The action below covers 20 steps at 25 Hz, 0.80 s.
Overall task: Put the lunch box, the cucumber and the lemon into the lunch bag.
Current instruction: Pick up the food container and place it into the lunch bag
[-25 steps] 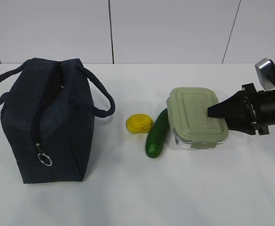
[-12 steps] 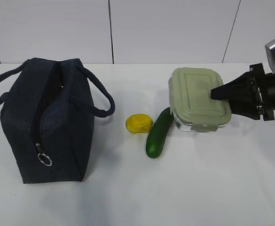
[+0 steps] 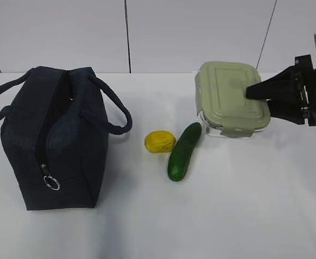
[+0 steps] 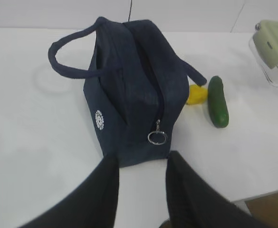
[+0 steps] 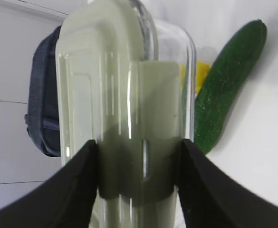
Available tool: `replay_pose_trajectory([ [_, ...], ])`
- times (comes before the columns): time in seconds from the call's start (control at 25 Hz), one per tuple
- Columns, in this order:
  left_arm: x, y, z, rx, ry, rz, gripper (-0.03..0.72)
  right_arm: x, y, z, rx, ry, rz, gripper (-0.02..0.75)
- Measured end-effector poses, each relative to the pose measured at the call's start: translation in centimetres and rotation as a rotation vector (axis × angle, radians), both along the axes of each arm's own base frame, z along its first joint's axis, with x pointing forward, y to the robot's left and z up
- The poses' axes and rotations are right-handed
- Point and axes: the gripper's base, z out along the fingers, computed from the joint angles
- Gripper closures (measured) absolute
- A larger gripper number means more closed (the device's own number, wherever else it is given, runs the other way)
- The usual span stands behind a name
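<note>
Sage-lidded lunch box now higher, tool-gripped

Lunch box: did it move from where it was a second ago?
Yes. The right pincer, clamped on the lunch box, has lifted it up off the table, away from the cucumber it was touching. The cucumber, the lemon and the lunch bag have not moved. The left pincer hovers in front of the bag, holding nothing.
</note>
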Motion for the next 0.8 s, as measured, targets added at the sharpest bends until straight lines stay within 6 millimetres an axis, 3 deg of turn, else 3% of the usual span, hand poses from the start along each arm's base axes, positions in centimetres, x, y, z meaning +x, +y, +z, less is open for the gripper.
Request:
replay_pose_trajectory([
  [0.24,4.6,-0.2,0.3,-0.004,0.138,0.019,0.413,0.4,0.6,2.6,0.011,-0.049,0.007,0.361],
  [0.48,8.7,-0.4,0.1,0.012,0.267,0.014,0.27,0.8,3.6,4.3,0.022,-0.084,0.094,0.361],
  [0.8,13.2,-0.7,1.6,0.04,0.327,-0.007,0.249,0.8,6.1,5.7,0.037,-0.106,0.169,0.361],
])
